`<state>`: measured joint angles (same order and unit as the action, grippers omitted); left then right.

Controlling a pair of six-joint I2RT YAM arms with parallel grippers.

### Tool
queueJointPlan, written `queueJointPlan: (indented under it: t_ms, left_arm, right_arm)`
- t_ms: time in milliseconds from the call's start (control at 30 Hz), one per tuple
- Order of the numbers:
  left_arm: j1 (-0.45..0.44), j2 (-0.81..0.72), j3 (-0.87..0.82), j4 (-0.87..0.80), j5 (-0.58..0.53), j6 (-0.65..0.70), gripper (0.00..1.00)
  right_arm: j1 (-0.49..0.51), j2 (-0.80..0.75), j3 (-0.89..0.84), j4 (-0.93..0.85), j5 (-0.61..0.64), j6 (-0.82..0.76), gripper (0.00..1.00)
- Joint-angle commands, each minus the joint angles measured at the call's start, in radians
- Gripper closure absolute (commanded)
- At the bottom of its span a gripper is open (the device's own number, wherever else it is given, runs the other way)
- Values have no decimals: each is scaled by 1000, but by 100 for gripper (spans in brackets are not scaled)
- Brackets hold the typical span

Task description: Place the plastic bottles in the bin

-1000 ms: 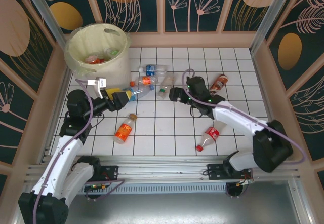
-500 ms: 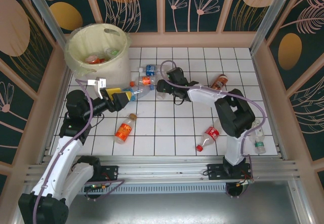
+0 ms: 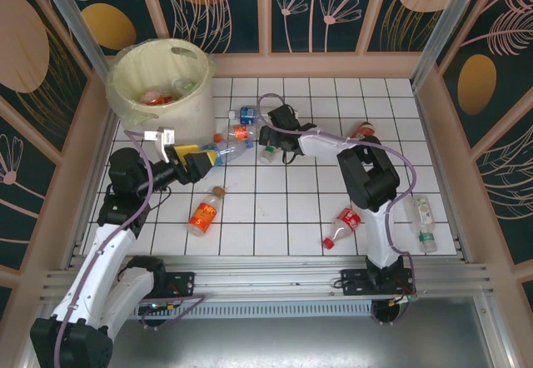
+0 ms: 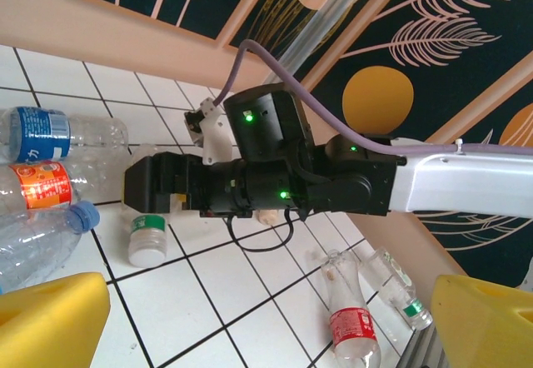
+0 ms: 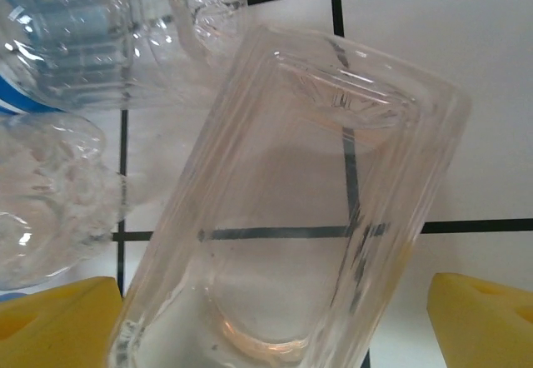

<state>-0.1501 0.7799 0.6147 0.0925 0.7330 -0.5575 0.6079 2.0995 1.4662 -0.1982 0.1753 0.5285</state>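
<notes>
My right arm's fingers (image 3: pixel 265 141) are reached out to the far-left cluster of bottles, a little right of the bin (image 3: pixel 179 115). In the right wrist view they stand apart, a yellow tip at each lower corner. A clear square-sided bottle (image 5: pixel 291 201) lies between them on the counter (image 3: pixel 275 210). There is a visible gap on the bottle's right side. On its left, I cannot tell whether the tip touches. In the left wrist view, a green-labelled bottle (image 4: pixel 150 239) lies just under those fingers.

My left arm's fingers (image 3: pixel 198 160) are also apart and hold nothing. They hang over the counter just near of the bin, pointing right at the cluster. A blue-capped clear bottle (image 3: pixel 226 152) lies right beside them. Just beyond it lie an orange-labelled bottle (image 3: pixel 238 133) and, farther still, a blue-labelled bottle (image 3: pixel 247 115).

An orange bottle (image 3: pixel 204 215) lies nearer me on the left, and a red-labelled bottle (image 3: pixel 342 225) lies near right. A green-labelled bottle (image 3: pixel 425 222) sits by the right edge, and a red bottle (image 3: pixel 362 128) shows beyond the right arm. A few bottles (image 3: pixel 158 96) already lie inside the bin.
</notes>
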Motion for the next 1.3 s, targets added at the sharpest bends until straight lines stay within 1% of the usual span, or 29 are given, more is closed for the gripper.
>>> queueJointPlan:
  t_ms: [0,100,267,367,433,467,533,600,633,733,800,867,1033,1267]
  left_arm:
    - [-5,1,16,0,7,17,1]
    - [-4,2,16,-2,6,19,1]
    - [-5,5,18,-2,8,21,1]
    - [-4,8,16,0,10,19,1]
    - [-4,9,16,0,10,19,1]
    - [-4,9,16,-2,9,19,1]
    - [-4,8,16,-5,4,20,1]
    - [-5,10,16,-5,5,20,1]
    - [-4,10,16,-5,5,20,2]
    - [-5,10,15,-3,7,19,2]
    - [-4,10,14,-2,7,19,2]
    - [-4,9,15,-2,9,19,2]
    - [-4,10,14,-1,9,18,2]
    - [-5,9,14,1,11,17,2]
  right_arm:
    - [-12,25,48,-73,42,-42,7]
    - [-17,29,58,-112,87,-61,13]
    - [-30,7,25,-126,126,-69,15]
    - [-31,-7,-7,-72,71,-119,16]
    - [-30,-16,-29,-21,-3,-163,15]
    - [-30,-16,-32,-10,-25,-167,14]
    - [-28,-20,-39,17,-84,-194,7]
    - [-24,-20,-31,17,-81,-202,6]
    - [-23,-14,-20,0,-57,-200,5]
    - [-29,24,49,-113,80,-144,10]
    - [-42,41,74,-157,115,-98,13]
    - [-51,39,68,-157,113,-77,15]
    - [-56,31,58,-149,96,-80,17]
    - [-56,13,41,-126,79,-97,33]
